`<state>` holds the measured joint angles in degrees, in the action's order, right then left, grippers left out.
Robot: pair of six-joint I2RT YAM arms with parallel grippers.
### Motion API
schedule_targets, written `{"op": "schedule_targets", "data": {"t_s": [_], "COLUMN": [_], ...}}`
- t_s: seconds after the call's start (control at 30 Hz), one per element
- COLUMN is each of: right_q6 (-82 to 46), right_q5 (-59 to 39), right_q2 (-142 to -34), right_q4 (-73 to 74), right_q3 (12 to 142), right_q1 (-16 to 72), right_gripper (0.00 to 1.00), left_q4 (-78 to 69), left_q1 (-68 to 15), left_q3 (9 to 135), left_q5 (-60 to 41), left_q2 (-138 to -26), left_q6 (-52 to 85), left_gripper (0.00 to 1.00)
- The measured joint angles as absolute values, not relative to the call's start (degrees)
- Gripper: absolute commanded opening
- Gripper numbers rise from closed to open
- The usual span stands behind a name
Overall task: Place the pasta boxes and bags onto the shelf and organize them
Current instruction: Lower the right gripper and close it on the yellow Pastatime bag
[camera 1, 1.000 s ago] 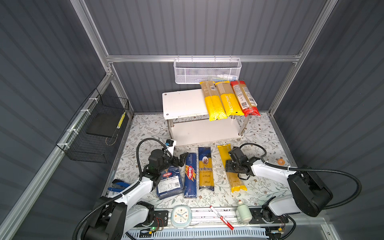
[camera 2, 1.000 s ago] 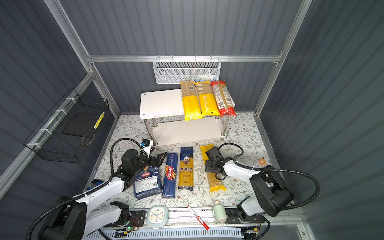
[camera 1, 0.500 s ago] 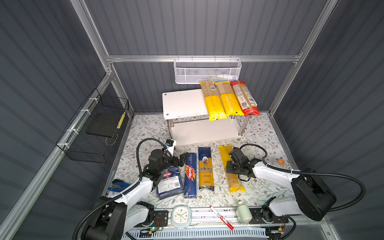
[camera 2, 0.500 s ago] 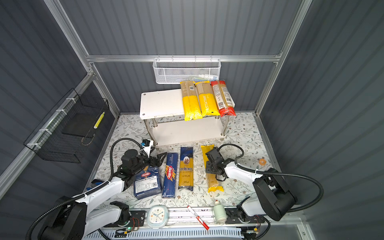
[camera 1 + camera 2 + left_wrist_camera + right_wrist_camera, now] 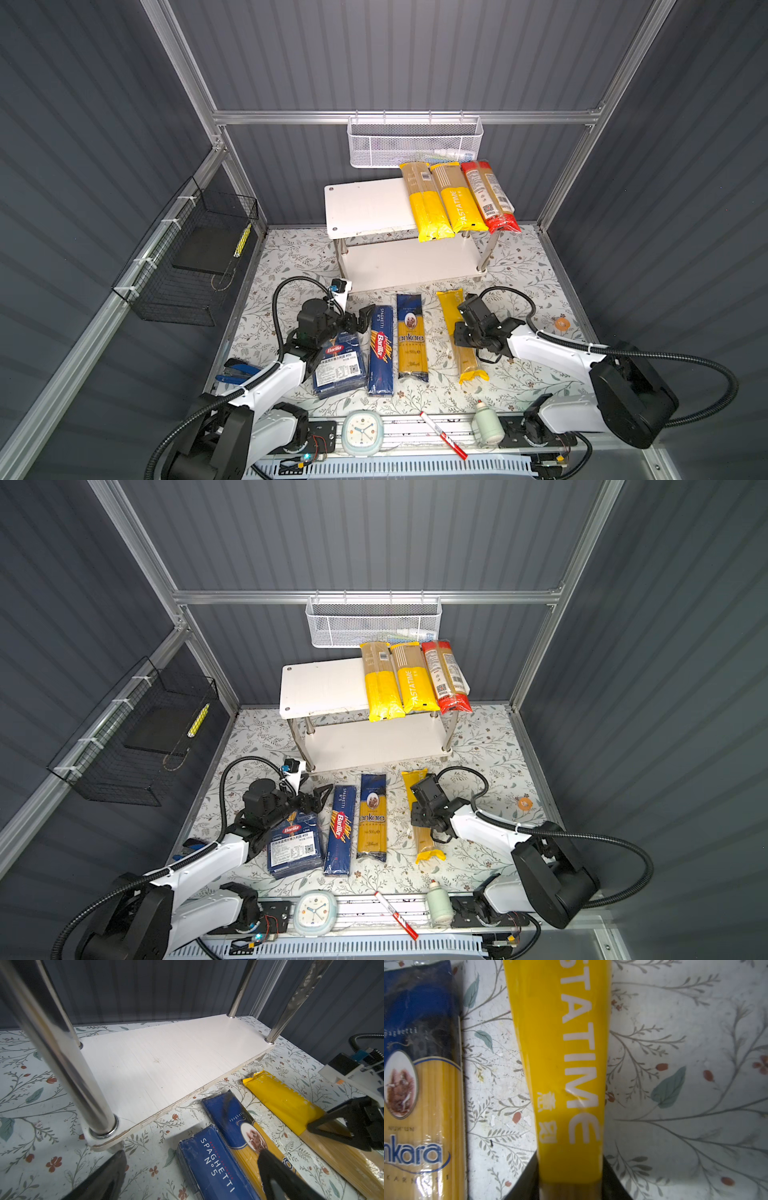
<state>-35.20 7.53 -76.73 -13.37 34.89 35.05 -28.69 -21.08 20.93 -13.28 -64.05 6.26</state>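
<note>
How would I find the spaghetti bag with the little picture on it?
Find the white shelf; four packs lie in a row on the flowery mat before it. The ankara bag is third from the left, between a narrow blue box and a yellow bag. Only it has an oval portrait.

The right gripper [image 5: 465, 337] covers the middle of the floor Pastatime bag [image 5: 447, 306], at 5 o'clock from the shelf [image 5: 365, 208]. In the right wrist view its name is cut to "STATIME", the edge crops the ankara bag [image 5: 421, 1095], and both fingers [image 5: 527, 1180] blur. Contents of the mesh basket [image 5: 415, 143] are too faint to tell.
</note>
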Motion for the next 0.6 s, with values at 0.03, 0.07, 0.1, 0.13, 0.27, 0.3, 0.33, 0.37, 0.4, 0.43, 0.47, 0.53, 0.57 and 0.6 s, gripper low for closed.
{"op": "schedule_targets", "data": {"t_s": [0.03,0.07,0.1,0.13,0.27,0.3,0.33,0.37,0.4,0.43,0.47,0.53,0.57,0.6], "right_q6": [-35.22,-35.38,-35.57,-35.62,-35.79,-35.81,-35.81,-35.90,-35.94,-35.97,-35.94,-35.86,-35.48,-35.53], "right_q5": [7.53,7.53,7.53,7.55,7.81,7.92,7.94,7.97,7.99,7.97,7.97,7.90,7.90,7.94], "right_q2": [-76.12,-75.31,-74.43,-73.71,-70.83,-70.04,-69.36,-68.60,-68.03,-67.66,-67.48,-67.70,-68.01,-68.23], "right_q4": [-13.32,-13.28,-13.28,-13.30,-13.13,-12.80,-12.45,-11.94,-11.42,-10.85,-10.24,-10.07,-10.50,-11.00], "right_q3": [34.68,34.37,34.04,33.78,33.41,33.41,33.41,33.41,33.43,33.43,33.45,33.74,34.09,34.35], "right_q1": [35.18,35.31,35.48,35.64,36.56,36.82,36.99,37.26,37.52,37.69,37.87,38.06,38.09,38.09], "right_gripper": [0.34,0.33,0.33,0.32,0.31,0.29,0.28,0.28,0.28,0.31,0.38,0.52,0.56,0.60], "left_q4": [-28.34,-28.08,-27.92,-27.81,-27.18,-27.00,-26.83,-26.70,-26.57,-26.52,-26.52,-26.50,-26.48,-26.39], "left_q1": [-21.08,-21.08,-21.08,-21.08,-21.08,-21.08,-21.08,-21.08,-21.08,-21.08,-21.08,-21.08,-21.08,-21.08], "left_q3": [20.93,20.93,20.93,20.93,20.93,20.93,20.93,20.93,20.93,20.93,20.93,20.93,20.93,20.93], "left_q5": [-12.99,-12.80,-12.53,-12.32,-11.29,-10.98,-10.70,-10.39,-10.22,-10.00,-9.85,-9.52,-9.32,-9.06], "left_q2": [-63.90,-63.70,-63.55,-63.37,-62.96,-62.96,-62.96,-62.96,-62.96,-62.98,-62.98,-62.98,-62.98,-62.89], "left_q6": [6.26,6.26,6.26,6.26,6.26,6.26,6.26,6.24,6.26,6.26,6.26,6.24,6.24,6.24], "left_gripper": [0.99,0.99,0.99,0.99,0.99,0.99,0.99,0.99,0.99,0.99,0.99,0.99,0.99,0.99]}}
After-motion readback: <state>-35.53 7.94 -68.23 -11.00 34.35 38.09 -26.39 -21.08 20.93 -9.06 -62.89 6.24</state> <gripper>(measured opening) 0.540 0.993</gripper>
